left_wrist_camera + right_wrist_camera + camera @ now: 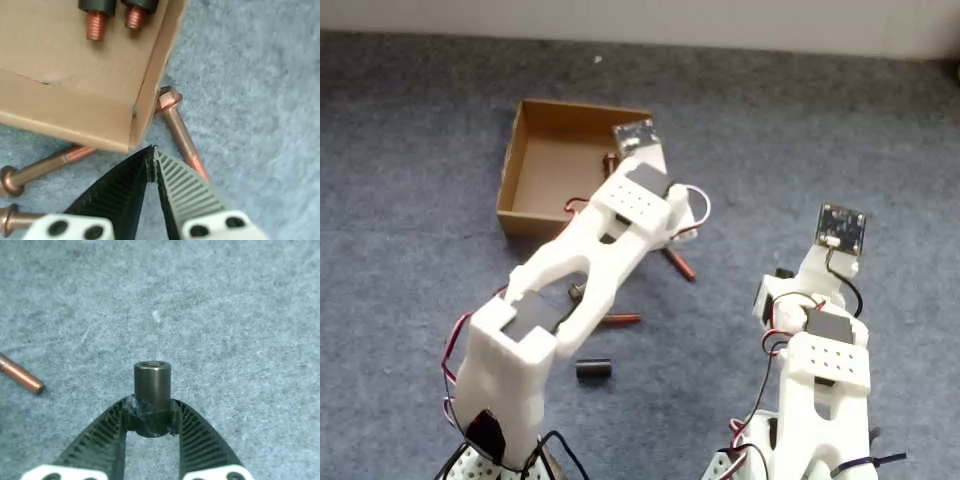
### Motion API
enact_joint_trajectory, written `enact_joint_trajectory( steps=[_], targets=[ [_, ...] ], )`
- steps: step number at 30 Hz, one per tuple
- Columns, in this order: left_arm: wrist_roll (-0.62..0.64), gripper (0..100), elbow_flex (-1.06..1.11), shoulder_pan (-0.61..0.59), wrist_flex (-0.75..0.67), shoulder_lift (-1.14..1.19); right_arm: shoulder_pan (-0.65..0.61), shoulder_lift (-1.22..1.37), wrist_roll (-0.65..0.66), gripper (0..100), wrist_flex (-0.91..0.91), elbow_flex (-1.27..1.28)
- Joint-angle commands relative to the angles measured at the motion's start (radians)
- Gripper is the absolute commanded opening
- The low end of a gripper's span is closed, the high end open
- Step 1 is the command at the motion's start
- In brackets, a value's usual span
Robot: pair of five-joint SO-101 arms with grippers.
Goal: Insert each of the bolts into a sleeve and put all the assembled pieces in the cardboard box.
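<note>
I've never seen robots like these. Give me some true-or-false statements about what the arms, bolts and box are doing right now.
1. The right gripper holds a dark sleeve. True.
2. The cardboard box is empty. False: two assembled pieces lie inside it.
3. The left gripper grips a bolt. False: it is shut on nothing, near the box's corner.
4. A loose bolt lies on the carpet beside the box. True.
5. A spare sleeve lies on the carpet. True.
</note>
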Motion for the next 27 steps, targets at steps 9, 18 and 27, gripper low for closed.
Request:
enact_joint_trajectory(
  steps=[9, 18, 27],
  targets=[
    [0.046, 17, -0.153, 0.018, -0.008, 0.073, 0.002, -0.031, -0.011, 0.4, -0.021, -0.013],
    [0.046, 15, -0.096, 0.007, -0.015, 0.084, 0.002, -0.031, -0.011, 0.4, -0.021, -0.013],
    [0.095, 15, -0.094, -0.018, -0.048, 0.180, 0.002, -0.031, -0.011, 0.4, -0.021, -0.013]
  ],
)
